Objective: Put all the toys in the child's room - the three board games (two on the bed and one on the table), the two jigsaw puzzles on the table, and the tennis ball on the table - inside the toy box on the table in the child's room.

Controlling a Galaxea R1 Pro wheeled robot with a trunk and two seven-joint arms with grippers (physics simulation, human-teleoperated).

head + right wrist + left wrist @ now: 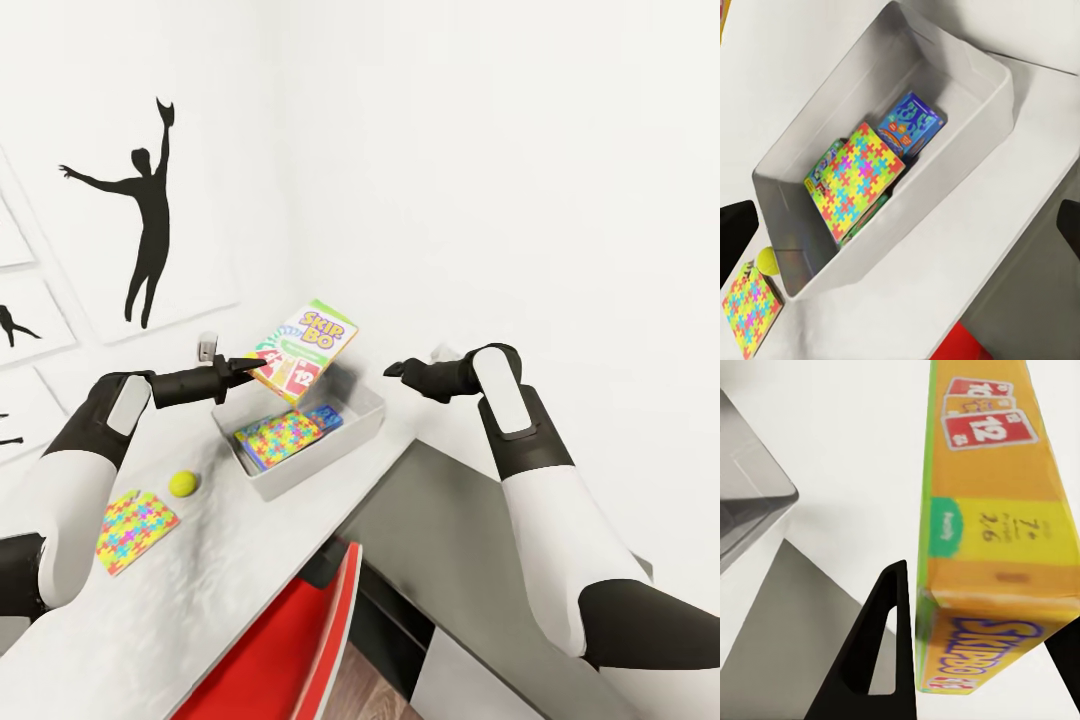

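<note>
Holding SKIP-BO box [303,350], left claw [243,365] (above toy box [368,425])

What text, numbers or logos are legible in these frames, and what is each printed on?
"SKIP BO": front of the SKIP-BO box held by the left gripper.
"SKIP-BO": box end.
"12", "10": red cards printed on it.
"7+", "2-6": yellow patch on its edge.
Blue game box in the toy box: print unreadable.

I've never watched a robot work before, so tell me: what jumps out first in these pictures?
The bright SKIP-BO box catches the eye first, held in the air by the left fingers just above the grey toy box on the table. Inside the bin lie a colourful jigsaw puzzle and a blue game box. Beside the bin, a tennis ball and a second puzzle wait on the table.
</note>
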